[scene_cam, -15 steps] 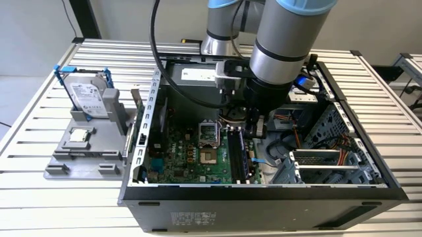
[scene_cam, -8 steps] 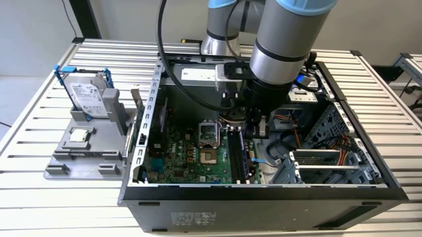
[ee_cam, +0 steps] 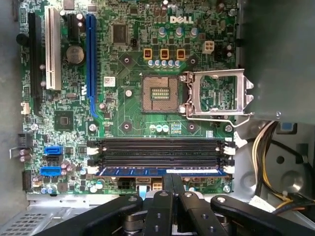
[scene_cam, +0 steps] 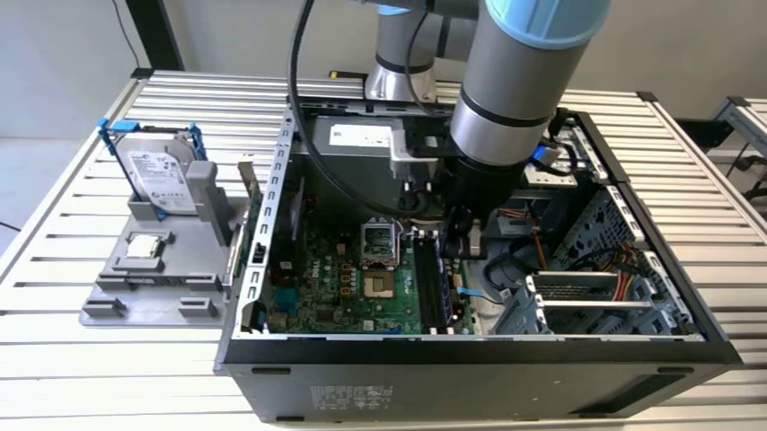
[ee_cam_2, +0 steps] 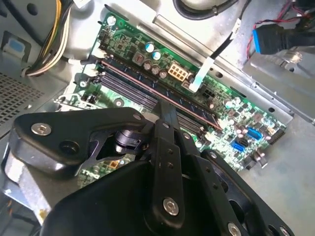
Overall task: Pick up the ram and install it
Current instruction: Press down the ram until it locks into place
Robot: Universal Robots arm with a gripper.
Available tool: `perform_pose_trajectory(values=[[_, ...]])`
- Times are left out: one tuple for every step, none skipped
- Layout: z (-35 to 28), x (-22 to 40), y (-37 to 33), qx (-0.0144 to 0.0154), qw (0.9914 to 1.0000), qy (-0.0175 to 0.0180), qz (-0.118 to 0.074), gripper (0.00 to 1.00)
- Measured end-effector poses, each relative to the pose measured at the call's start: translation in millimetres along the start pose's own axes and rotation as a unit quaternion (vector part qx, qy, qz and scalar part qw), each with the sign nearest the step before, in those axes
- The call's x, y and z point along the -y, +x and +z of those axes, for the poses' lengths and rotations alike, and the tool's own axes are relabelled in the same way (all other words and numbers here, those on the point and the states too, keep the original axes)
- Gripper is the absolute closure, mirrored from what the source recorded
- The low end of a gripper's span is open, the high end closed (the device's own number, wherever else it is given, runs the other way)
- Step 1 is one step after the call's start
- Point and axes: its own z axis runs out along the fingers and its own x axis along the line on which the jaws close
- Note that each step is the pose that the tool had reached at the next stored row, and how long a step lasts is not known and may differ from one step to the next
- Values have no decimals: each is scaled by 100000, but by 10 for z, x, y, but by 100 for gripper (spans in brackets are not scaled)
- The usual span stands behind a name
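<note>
The ram [ee_cam: 147,171] is a long dark blue strip standing in the motherboard memory slot nearest my gripper, between the white end clips. In the second wrist view the ram [ee_cam_2: 130,77] runs slantwise across the green board. My gripper [ee_cam: 173,176] is shut, its two black fingers pressed together with their tips on the ram's upper edge near its middle. The same shut tips [ee_cam_2: 165,103] meet the strip in the second wrist view. In the exterior view my gripper [scene_cam: 462,244] reaches down into the open computer case [scene_cam: 480,355], over the memory slots.
Black empty memory slots [ee_cam: 157,147] lie beside the ram, with the open processor socket [ee_cam: 160,93] beyond them. Yellow and black cables [ee_cam: 266,147] hang close by. Outside the case, a hard drive [scene_cam: 162,171] stands in a grey fixture [scene_cam: 156,278] at the exterior view's left.
</note>
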Motion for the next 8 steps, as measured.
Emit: perform_pose_trajectory(values=[[18, 0, 0, -2, 100000, -3, -191, 100], [37, 1, 1, -4, 99999, -9, -359, 100], [54, 4, 5, -6, 99999, -11, -497, 100], [71, 10, 12, -13, 99998, -15, -637, 100], [90, 17, 20, -12, 99997, -16, -780, 100], [108, 23, 27, -7, 99996, -19, -923, 100], [127, 28, 31, -1, 99995, -21, -1045, 100], [135, 28, 32, -5, 99994, -23, -1129, 100]])
